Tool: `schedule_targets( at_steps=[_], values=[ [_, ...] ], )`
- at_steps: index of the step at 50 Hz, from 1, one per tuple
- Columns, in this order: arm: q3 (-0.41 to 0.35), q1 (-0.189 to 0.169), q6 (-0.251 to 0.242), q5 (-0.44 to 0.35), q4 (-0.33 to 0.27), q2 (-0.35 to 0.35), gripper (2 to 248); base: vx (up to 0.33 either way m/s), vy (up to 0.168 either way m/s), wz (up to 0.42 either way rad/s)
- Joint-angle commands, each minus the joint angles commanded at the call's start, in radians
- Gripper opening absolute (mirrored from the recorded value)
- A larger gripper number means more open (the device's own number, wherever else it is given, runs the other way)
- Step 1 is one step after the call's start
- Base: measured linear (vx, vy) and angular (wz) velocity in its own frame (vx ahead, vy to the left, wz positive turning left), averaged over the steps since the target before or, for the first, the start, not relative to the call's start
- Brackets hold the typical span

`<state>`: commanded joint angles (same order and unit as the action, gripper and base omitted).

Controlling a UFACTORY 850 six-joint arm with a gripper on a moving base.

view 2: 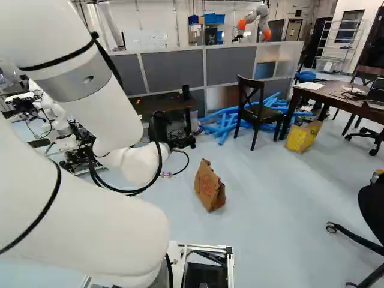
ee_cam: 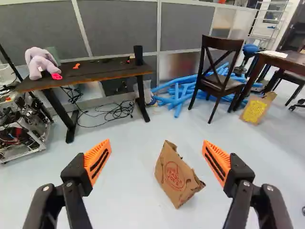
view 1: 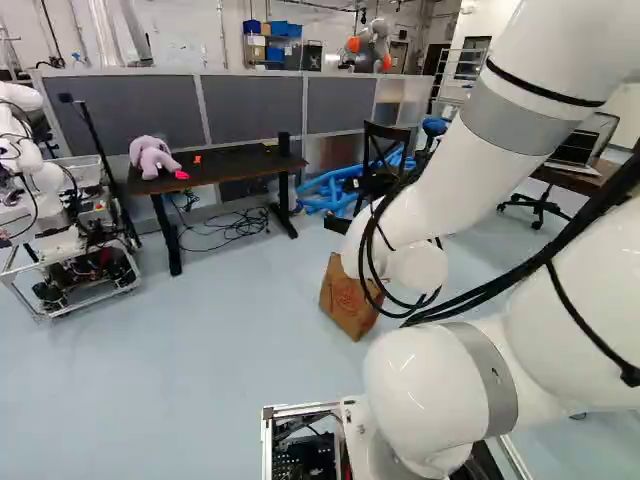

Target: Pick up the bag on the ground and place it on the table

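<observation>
Hanging ahead of the white arm [view 2: 114, 120], the black two-fingered gripper [view 2: 165, 138] has its jaws spread wide, one orange pad [ee_cam: 97, 162] well apart from the other in the wrist view. The creased brown paper bag with red print [ee_cam: 174, 176] sits on the pale blue floor [ee_cam: 128, 167], ahead of the gripper and touching neither finger; in that view it appears in the gap between them. Beyond it, the long dark-topped table on black legs [ee_cam: 95, 72] holds a pale purple plush toy [ee_cam: 39, 63] at one end, a small orange object [ee_cam: 76, 66] beside the toy, and a black cylinder [ee_cam: 138, 55] near the other end. Black cables [ee_cam: 116, 110] lie tangled on the floor below. A dark wooden chair [ee_cam: 221, 83] stands between this table and a brown wooden table [ee_cam: 286, 61], with blue tubes [ee_cam: 178, 98] heaped behind the chair. Near the wooden table's leg is a brown and yellow bag [ee_cam: 257, 109]. At the left of the left base view stands another robot [view 1: 45, 190], white, on a metal-framed base.
</observation>
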<state>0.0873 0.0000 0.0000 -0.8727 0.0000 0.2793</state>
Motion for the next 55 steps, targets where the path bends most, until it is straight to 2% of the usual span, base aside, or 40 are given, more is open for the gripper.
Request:
schedule_targets(
  at_steps=[25, 55],
  values=[
    [0.000, 0.000, 0.000, 0.000, 0.000, 0.000, 247, 0.192, -0.091, -0.002],
    [0.000, 0.000, 0.000, 0.000, 0.000, 0.000, 247, 0.196, -0.050, 0.000]
  ],
)
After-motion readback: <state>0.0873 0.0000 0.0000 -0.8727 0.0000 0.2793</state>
